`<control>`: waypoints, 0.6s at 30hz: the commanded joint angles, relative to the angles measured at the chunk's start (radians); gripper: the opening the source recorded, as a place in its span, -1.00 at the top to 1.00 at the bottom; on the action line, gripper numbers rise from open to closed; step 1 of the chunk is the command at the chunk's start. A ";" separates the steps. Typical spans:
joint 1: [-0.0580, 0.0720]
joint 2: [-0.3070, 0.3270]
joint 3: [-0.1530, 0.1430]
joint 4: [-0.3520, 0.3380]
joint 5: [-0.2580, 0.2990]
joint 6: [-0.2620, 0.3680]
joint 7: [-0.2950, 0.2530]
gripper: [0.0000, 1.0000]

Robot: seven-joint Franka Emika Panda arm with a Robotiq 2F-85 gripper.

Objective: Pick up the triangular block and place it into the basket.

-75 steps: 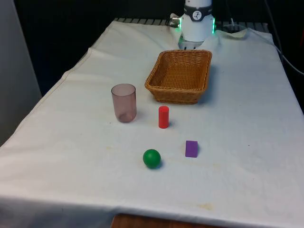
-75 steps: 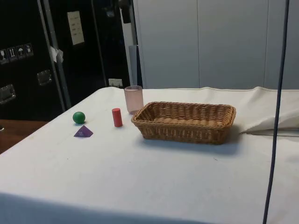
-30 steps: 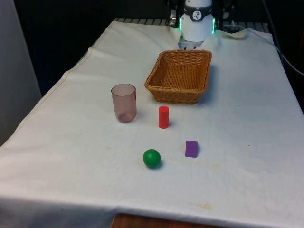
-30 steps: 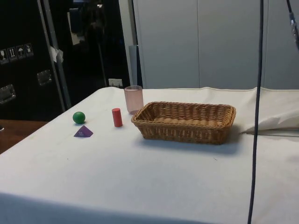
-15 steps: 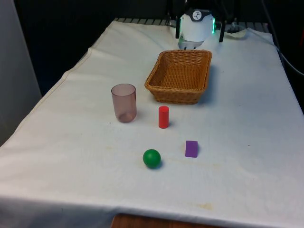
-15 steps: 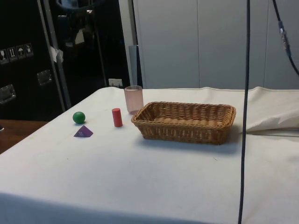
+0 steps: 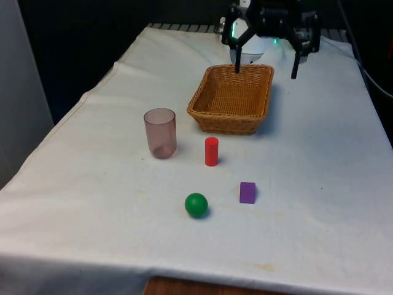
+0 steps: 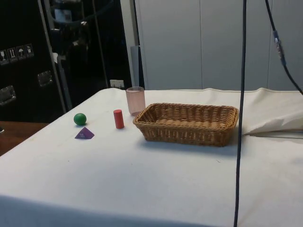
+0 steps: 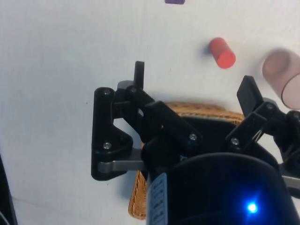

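The purple triangular block (image 7: pixel 247 192) lies on the white cloth near the table's front, right of the green ball; the side view shows its wedge shape (image 8: pixel 84 134). The wicker basket (image 7: pixel 226 125) (image 8: pixel 187 131) stands farther back with nothing in it. My black gripper (image 7: pixel 265 65) hangs open high over the basket's far end, fingers spread wide and holding nothing. In the wrist view the gripper (image 9: pixel 193 84) is above the basket rim (image 9: pixel 199 109), and the purple block (image 9: pixel 174 1) lies far off from it.
A green ball (image 7: pixel 196 204) (image 8: pixel 80 118), an upright red cylinder (image 7: pixel 211 151) (image 9: pixel 221 52) and a translucent pink cup (image 7: pixel 160 133) (image 9: pixel 281 70) stand between the basket and the table's front. A black cable (image 8: pixel 240 118) hangs in front of the side camera.
The gripper has swung down into the front view, now above the basket's far end with its fingers apart. The block, ball, cylinder, cup and basket have not moved.
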 commanded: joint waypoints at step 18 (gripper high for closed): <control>-0.002 0.064 0.005 -0.060 0.011 0.178 -0.002 -1.00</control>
